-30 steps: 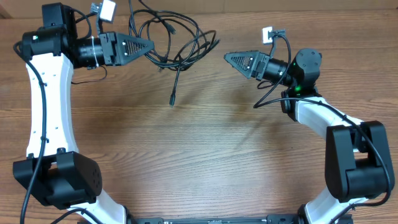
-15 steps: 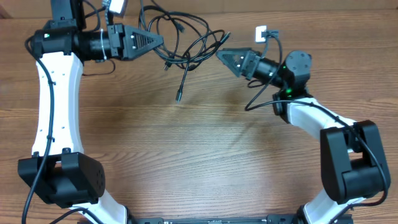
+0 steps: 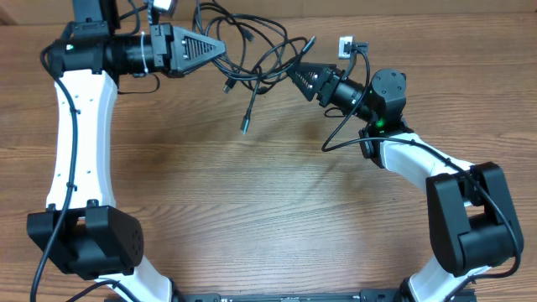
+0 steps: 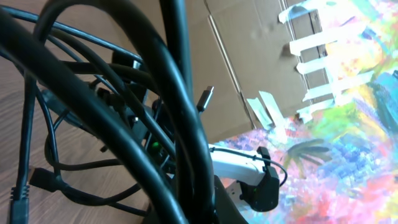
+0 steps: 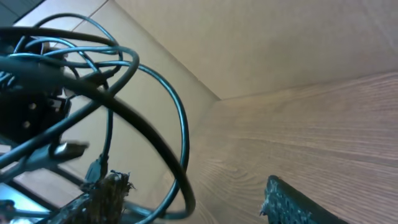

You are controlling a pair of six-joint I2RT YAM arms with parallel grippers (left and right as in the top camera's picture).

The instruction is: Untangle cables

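the left gripper (image 3: 220, 49) is closed down narrow, its tip buried in the edge of the cables (image 3: 260, 52). in the left wrist view the black cords (image 4: 180, 93) cross right in front of the lens, so it reads as a pinch on part of the bundle. that grip looks like an anchor: one side held fixed so the other arm has something to pull against.

the right gripper (image 3: 294, 74) points into the opposite side of the same tangle. in its own wrist view the jaws stand apart, with one finger (image 5: 102, 199) at lower left and the other at lower right. a loop of cord (image 5: 177, 143) curves down between them, close to the left finger. nothing is clamped there yet. the open stance suits lining up on a single strand before closing.

the tangle sits at the far edge of the wooden table (image 3: 252, 210), strung between the two tips. it appears raised off the surface rather than lying flat, though i can't tell by how much. one strand drops out of it toward the near side and ends in a small plug (image 3: 245, 127) hanging free, probably the easiest end to work loose.

the risk, as i judge it, is closing on two crossing cords at once, which would tighten the knot.
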